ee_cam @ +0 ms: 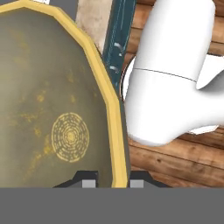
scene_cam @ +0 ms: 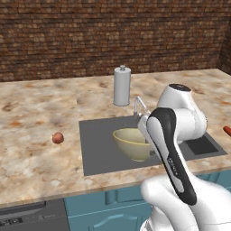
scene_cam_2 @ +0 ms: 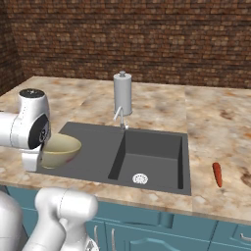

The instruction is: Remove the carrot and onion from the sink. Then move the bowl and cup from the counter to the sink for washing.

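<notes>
The olive-yellow bowl is over the flat left part of the dark grey sink; whether it touches the panel I cannot tell. My gripper is shut on the bowl's rim, one fingertip inside and one outside. On the counter left of the sink lies the reddish-brown onion. The orange-red carrot rests on the counter right of the sink. The cup is out of view.
A tall grey cylinder with a knobbed top stands behind the small silver faucet. The deeper basin with its white drain is to the bowl's right. A brick wall backs the counter.
</notes>
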Available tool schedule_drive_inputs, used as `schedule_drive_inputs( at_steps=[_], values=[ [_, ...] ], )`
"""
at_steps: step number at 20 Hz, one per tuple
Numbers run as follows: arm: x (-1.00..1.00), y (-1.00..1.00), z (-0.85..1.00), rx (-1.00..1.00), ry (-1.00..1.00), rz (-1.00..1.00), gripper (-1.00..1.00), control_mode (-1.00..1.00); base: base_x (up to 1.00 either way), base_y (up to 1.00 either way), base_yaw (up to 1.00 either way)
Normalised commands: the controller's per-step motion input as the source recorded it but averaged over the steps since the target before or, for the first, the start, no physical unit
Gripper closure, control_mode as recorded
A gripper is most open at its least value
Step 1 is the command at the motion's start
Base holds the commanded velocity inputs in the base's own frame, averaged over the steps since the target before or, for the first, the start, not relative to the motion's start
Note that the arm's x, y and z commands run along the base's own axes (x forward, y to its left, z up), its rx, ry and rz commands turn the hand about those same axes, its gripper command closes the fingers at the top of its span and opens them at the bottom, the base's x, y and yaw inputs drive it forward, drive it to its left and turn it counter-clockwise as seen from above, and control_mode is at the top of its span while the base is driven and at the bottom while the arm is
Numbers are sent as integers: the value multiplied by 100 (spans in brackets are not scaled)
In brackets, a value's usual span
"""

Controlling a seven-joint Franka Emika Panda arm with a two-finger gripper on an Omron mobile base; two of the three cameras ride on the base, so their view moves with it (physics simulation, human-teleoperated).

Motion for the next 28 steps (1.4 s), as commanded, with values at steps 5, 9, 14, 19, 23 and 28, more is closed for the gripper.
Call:
schedule_drive_inputs(
  at_steps=[5, 9, 14, 19, 23, 28],
  values=[
    [-14, -48, 8, -5, 2, -6, 100, -100, 0, 0, 0],
    [-15, -49, 8, -5, 0, -5, 100, -100, 0, 0, 0],
    [-13, -48, 7, -7, 0, -5, 100, -100, 0, 0, 0],
    [-8, -46, 4, -7, 0, -2, 100, -100, 0, 0, 0],
    [-4, -44, 2, -6, 0, 0, 100, -100, 0, 0, 0],
    [-2, -45, 4, -3, 1, 0, 100, -100, 0, 0, 0]
  ],
)
